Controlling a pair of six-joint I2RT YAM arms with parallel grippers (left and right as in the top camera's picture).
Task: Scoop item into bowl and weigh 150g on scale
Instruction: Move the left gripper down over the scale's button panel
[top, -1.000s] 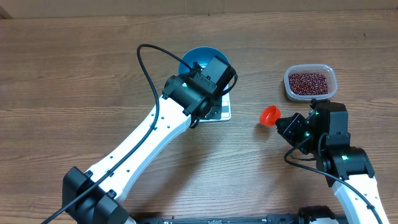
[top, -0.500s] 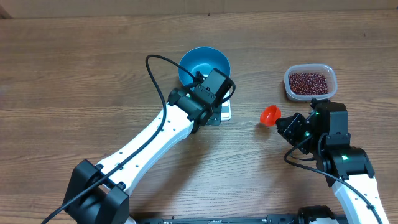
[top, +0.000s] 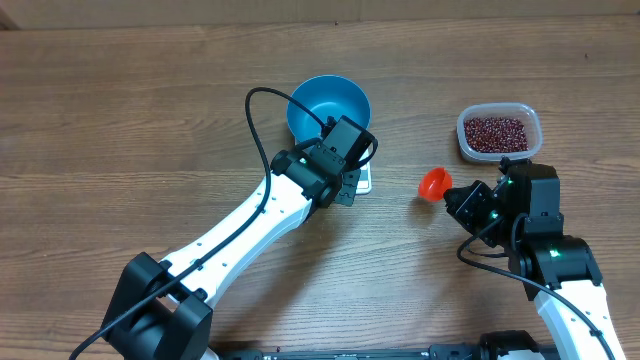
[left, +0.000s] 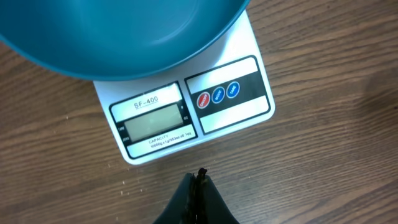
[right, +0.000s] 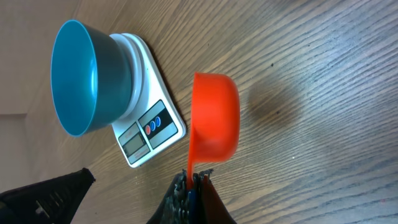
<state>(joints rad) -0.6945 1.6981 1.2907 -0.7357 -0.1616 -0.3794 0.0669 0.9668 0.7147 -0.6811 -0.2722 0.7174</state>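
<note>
The blue bowl stands on the white scale, whose display and three buttons face the table's front. In the left wrist view the scale fills the middle, the bowl sits above it, and no digits show on the display. My left gripper is shut and empty, just in front of the scale's display edge. My right gripper is shut on the handle of an orange scoop, held empty over bare table to the right of the scale. The beans lie in a clear tub at the back right.
The clear plastic tub stands behind my right arm. My left arm runs diagonally from the front left, with a black cable looping above it. The table is brown wood.
My left gripper has come down, so more of the bowl shows. The right arm and the scoop have not moved.
</note>
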